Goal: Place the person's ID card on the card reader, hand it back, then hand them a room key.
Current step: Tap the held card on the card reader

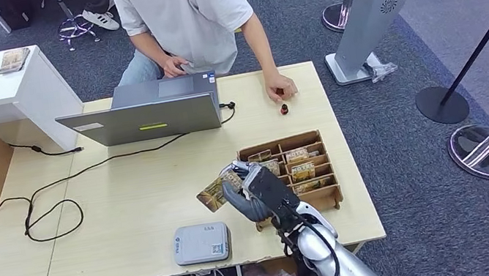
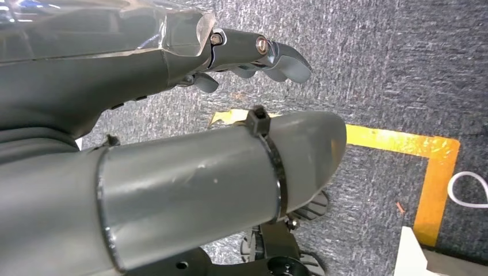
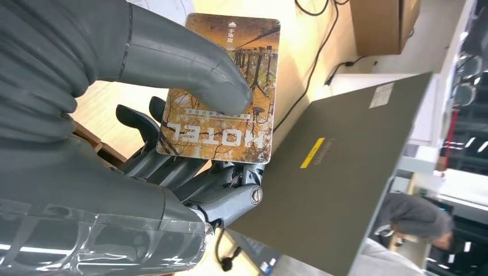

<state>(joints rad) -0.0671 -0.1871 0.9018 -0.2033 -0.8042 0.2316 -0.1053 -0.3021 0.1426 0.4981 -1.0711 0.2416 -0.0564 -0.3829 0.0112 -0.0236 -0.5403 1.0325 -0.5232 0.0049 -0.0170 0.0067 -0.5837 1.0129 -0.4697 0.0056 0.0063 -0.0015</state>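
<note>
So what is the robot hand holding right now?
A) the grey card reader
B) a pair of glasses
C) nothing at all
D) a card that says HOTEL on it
D. The right wrist view shows the right robot hand pinching a card printed with HOTEL between its thumb and fingers, and the head view shows the same card held above the table.

Wood table [image 1: 125,201] w/ laptop [image 1: 148,112], card reader [image 1: 202,243], card rack [image 1: 309,165], cables [image 1: 52,205].
</note>
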